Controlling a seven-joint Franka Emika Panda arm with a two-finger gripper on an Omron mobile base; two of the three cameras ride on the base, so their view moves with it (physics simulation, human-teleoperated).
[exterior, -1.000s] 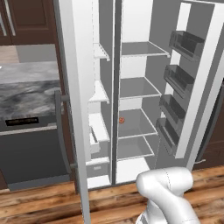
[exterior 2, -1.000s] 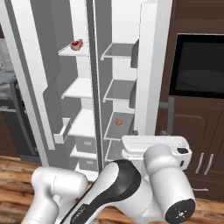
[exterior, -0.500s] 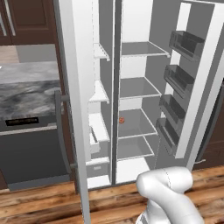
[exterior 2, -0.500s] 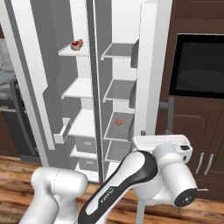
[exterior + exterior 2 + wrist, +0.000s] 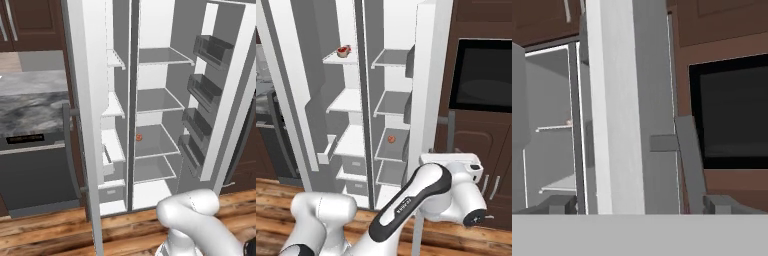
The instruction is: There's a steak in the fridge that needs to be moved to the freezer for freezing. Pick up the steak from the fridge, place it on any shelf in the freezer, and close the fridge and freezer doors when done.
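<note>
The steak (image 5: pixel 344 50), small and red with a white edge, lies on the top shelf of the freezer (image 5: pixel 347 102), the narrow left compartment. Beside it the fridge (image 5: pixel 156 100) has broad grey shelves, one holding a small orange-red ball (image 5: pixel 391 140). Both doors stand open: the freezer door (image 5: pixel 85 125) at the left, the fridge door (image 5: pixel 220 100) with its bins at the right. My gripper (image 5: pixel 639 205) is open and empty, low down. It faces the fridge door's edge (image 5: pixel 632 100), with the door's bar handle (image 5: pixel 689 160) just to the right.
A black wall oven (image 5: pixel 481 75) in dark wood cabinets stands right of the fridge door. Left of the freezer door are a marble counter (image 5: pixel 30 100) and a dark appliance front (image 5: pixel 35 170). The floor is wood.
My hand has shifted a little to the right, closer to the fridge door's edge and handle. The steak, the ball and both doors have not moved.
</note>
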